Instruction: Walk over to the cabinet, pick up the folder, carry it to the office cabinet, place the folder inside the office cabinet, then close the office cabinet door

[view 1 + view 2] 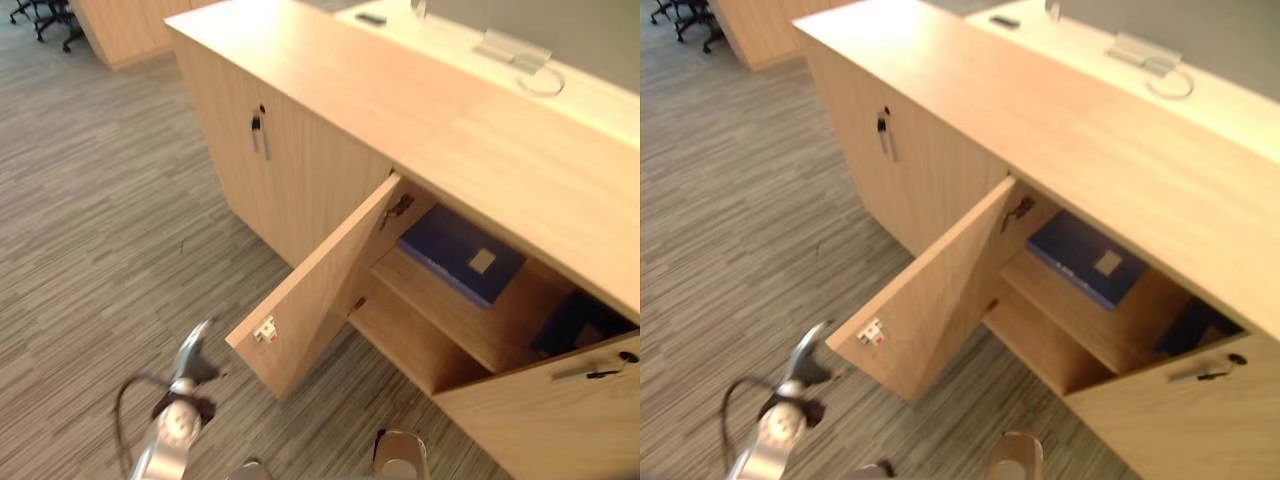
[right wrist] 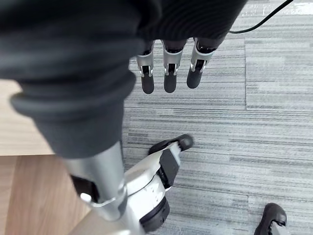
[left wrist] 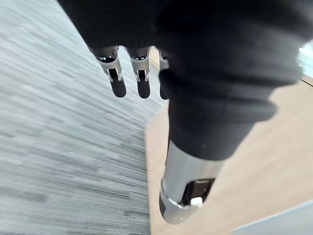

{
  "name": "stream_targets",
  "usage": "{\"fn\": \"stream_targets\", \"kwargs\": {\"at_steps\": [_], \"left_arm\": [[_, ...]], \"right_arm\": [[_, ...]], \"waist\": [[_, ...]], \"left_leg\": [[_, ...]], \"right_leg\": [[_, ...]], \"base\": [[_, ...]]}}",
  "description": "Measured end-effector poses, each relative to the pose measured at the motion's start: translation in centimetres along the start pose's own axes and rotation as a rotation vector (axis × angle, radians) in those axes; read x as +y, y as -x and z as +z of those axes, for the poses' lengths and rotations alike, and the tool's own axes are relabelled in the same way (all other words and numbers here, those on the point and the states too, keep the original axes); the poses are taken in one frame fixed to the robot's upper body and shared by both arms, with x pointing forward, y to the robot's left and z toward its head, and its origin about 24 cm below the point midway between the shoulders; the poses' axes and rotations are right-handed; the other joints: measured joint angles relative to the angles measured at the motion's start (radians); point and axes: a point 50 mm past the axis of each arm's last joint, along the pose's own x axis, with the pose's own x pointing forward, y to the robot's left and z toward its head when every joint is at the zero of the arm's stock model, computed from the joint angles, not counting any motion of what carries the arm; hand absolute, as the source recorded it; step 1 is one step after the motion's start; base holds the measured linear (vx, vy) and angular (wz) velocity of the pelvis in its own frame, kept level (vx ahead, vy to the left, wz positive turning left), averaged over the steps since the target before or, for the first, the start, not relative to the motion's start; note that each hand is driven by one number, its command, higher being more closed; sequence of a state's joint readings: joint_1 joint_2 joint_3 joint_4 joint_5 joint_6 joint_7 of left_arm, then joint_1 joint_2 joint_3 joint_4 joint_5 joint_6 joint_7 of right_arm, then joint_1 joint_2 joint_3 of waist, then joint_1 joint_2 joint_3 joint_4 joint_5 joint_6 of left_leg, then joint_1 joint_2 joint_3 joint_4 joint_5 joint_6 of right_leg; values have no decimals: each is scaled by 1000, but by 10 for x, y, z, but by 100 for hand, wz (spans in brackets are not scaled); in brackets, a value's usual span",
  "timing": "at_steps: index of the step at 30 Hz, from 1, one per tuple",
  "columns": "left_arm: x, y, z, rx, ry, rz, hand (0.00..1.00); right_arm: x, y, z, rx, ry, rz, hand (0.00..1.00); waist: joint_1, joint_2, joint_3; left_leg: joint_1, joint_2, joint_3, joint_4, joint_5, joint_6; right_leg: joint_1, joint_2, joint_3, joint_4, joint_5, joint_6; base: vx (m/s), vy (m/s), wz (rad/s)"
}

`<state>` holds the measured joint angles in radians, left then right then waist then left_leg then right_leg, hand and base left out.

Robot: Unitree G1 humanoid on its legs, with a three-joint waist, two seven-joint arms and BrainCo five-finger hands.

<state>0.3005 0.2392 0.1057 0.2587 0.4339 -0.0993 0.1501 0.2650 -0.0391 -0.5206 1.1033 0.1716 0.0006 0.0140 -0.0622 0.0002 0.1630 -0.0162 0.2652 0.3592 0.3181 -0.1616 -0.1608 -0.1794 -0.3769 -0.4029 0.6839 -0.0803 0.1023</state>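
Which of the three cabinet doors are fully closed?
The leftmost door, with keys in its lock, and the right door; the middle door stands swung outward.

Shelf (image 1: 450, 315) inside open cabinet (image 1: 300, 170): blue folder (image 1: 455, 252) lies flat on it. Second dark blue item (image 1: 580, 322) at folder's 4 o'clock, partly hidden. Grey striped floor (image 1: 90, 230): chair bases (image 1: 45, 20) at 11 o'clock.

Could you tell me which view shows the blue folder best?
The left eye view: the folder lies flat on the shelf, label up. The right eye view shows it much the same; both wrist views face the carpet.
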Motion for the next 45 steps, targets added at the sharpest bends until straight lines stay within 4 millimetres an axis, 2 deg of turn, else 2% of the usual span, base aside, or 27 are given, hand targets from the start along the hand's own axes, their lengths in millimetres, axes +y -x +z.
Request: {"fn": "stream_targets", "kwargs": {"at_steps": [1, 2, 3, 4, 5, 6, 9, 10, 11, 17, 21, 31, 33, 36, 37, 40, 42, 45], "left_arm": [[-4, 12, -13, 61, 17, -10, 0], [-7, 16, -17, 84, 28, -13, 0], [-17, 20, -17, 118, 87, -26, 0], [-25, 22, -14, 119, 129, -36, 0], [-33, 23, -11, 128, 173, -47, 0], [-41, 22, -4, 116, 216, -65, 0], [-53, 18, 13, 67, 260, -111, 0], [-55, 14, 19, 44, 269, -126, 0], [-56, 11, 23, 29, 277, -134, 0], [-71, 13, 36, -15, 275, -228, 0], [-72, 9, 42, -54, 236, -273, 0], [-74, 7, 32, -18, 203, -290, 0], [-77, 8, 24, 17, 205, -301, 0], [-85, 11, -3, 153, 228, -327, 0], [-87, 16, -23, 255, 255, -336, 0], [-87, 28, -54, 402, 264, -352, 0], [-80, 41, -87, 563, 261, -354, 0], [-66, 61, -120, 722, 262, -343, 0]], "right_arm": [[7, -2, 8, -17, 8, 10, 0], [9, -3, 14, -32, 22, 20, 0], [14, -5, 32, -75, 75, 47, 0], [19, -6, 44, -105, 116, 61, 0], [25, -7, 53, -125, 153, 80, 0], [27, -7, 56, -140, 170, 92, 0], [29, -6, 60, -157, 167, 97, 0], [32, -6, 61, -162, 152, 105, 0], [33, -6, 61, -163, 140, 109, 0], [28, -7, 42, -94, 135, 83, 0], [27, -6, 40, -91, 152, 80, 0], [23, -6, 35, -80, 124, 60, 0], [22, -6, 35, -80, 122, 57, 0], [21, -6, 33, -77, 124, 53, 0], [20, -6, 32, -73, 127, 50, 0], [18, -6, 32, -69, 145, 46, 0], [17, -6, 33, -66, 166, 46, 0], [12, -6, 37, -71, 204, 45, 0]], "waist": [[15, -4, -8], [21, -12, -15], [37, 21, -16], [43, 35, -11], [44, 35, -11], [40, 35, -12], [21, 42, -37], [19, 55, -47], [19, 56, -48], [0, 59, -50], [-6, 60, -56], [-7, 71, -92], [-6, 74, -97], [-6, 75, -110], [-5, 74, -117], [-5, 73, -124], [-4, 71, -123], [-2, 72, -124]], "left_leg": [[-10, 0, 25, 4, -2, -2], [-24, 4, 35, 11, -2, -2], [-70, 39, 51, 45, -2, -1], [-87, 62, 56, 58, 8, 16], [-82, 76, 61, 55, 21, 30], [-63, 75, 58, 29, 36, 35], [-32, 63, 64, -51, 72, 21], [-32, 63, 70, -76, 86, 15], [-32, 62, 80, -94, 94, 15], [9, 34, 118, -130, 96, 12], [24, 21, 129, -140, 95, 11], [19, 14, 123, -141, 99, -6], [19, 13, 121, -142, 100, -7], [22, 8, 119, -154, 102, -10], [33, 2, 119, -164, 104, -10], [41, -2, 120, -173, 104, -10], [52, -6, 122, -177, 105, -10], [59, -12, 121, -183, 106, -8]], "right_leg": [[47, 8, -95, -130, -59, 50], [64, 28, -123, -209, -81, 51], [68, 99, -115, -328, -67, 25], [65, 138, -102, -378, -34, 5], [65, 165, -84, -406, -20, -10], [82, 171, -81, -422, -16, -16], [92, 193, -84, -468, 5, -20], [92, 210, -79, -514, 33, -26], [92, 225, -68, -557, 62, -29], [127, 235, -26, -671, 142, -27], [134, 233, -5, -705, 174, -28], [152, 239, -3, -767, 221, -33], [152, 239, -3, -767, 222, -33], [152, 237, -3, -767, 222, -32], [156, 235, -3, -767, 224, -30], [163, 234, -3, -767, 224, -29], [168, 231, -3, -767, 224, -29], [174, 226, -3, -767, 224, -29]], "base": [[24, -86, -54], [27, -141, -76], [14, -137, -68], [3, -151, -81], [3, -112, -54], [13, -86, -33], [27, -66, -5], [7, -47, -23], [6, -49, -30], [-19, 2, -24], [-49, 17, -13], [-61, -14, -2], [0, 0, 0], [12, 0, 0], [41, 4, 1], [46, 11, 0], [52, 12, -1], [0, 0, 0]]}}
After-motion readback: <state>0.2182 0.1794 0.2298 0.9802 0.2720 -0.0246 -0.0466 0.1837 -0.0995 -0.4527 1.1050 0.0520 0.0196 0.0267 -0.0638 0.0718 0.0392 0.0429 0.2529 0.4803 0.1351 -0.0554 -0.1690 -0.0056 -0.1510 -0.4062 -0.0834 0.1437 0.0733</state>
